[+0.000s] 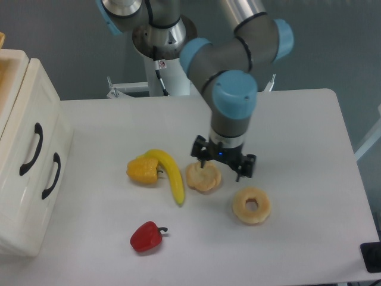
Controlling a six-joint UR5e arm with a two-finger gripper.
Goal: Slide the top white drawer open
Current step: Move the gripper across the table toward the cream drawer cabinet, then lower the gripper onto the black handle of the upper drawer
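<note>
Drawer: the top white drawer [27, 128] — shut, at the surface's left edge, well apart from claw.
Claw: the claw [222, 165] — mid-surface, jaws open.

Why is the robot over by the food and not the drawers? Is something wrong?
That does look odd. The tool hangs over a round pastry mid-table, far from the top white drawer at the left edge, which looks shut. Nothing is spilled or broken that I can see.

We see bare white tabletop [101, 179] before the cream cabinet's top white drawer [27, 134]; yellow pepper [143, 170], curved yellow banana [171, 173] and red pepper [146, 236] lie farther right.
</note>
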